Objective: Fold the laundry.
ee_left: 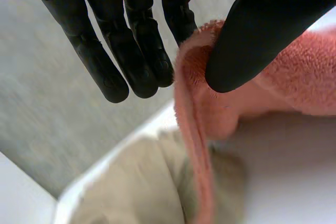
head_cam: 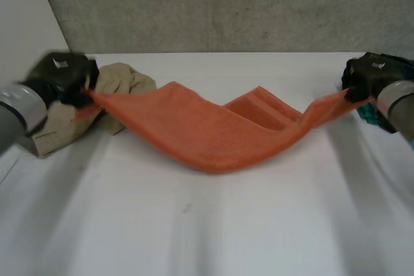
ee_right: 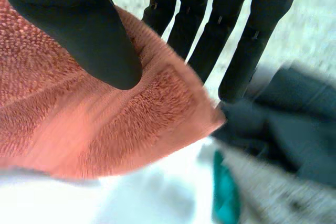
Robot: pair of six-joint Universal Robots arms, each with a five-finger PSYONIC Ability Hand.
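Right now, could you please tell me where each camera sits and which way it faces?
Head view: on the robot's head, looking down at the white table; its left arm and right arm show.
Left wrist view: along the left robot hand, pinching the orange towel.
Right wrist view: along the right robot hand, pinching the towel's other end.
Shared: all see the towel.

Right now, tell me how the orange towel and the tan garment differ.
The orange towel hangs stretched between the left hand and right hand; the tan garment lies crumpled on the table, unheld. The orange towel is bright, the tan garment pale. Both are cloth.
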